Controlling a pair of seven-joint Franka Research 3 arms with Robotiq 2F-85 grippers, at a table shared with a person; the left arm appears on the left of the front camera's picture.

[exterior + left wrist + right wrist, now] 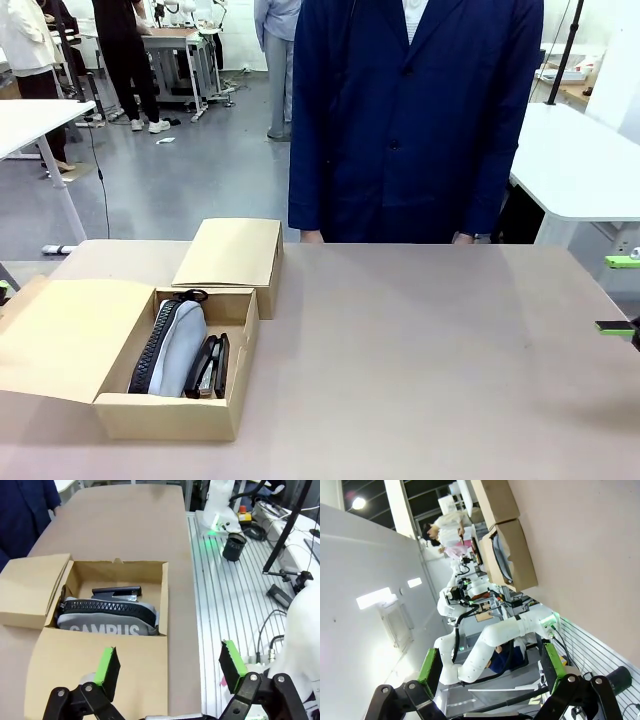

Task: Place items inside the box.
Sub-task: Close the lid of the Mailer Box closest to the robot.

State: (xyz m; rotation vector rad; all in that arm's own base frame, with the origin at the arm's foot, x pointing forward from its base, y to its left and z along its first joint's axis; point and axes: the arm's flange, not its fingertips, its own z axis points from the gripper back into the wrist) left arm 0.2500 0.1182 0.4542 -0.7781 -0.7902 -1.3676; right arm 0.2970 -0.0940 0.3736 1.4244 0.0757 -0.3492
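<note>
The person point(415, 120) across the table point(420, 340) is cut off at the top edge of the front view, and the table's far edge hides everything below the coat hem. The right tool point(622, 295) pokes in at that view's right edge as two green-tipped fingers, the rest out of frame. Inside the box point(170, 415), the grey pencil case point(180, 350) covers whatever lies under it, and the black stapler is wedged beside it, partly sunk below the wall. In the left wrist view the box's near wall hides the lower part of the pencil case's lettering. The smaller compartment point(232, 255) is closed by its flap, so its contents cannot be told.
</note>
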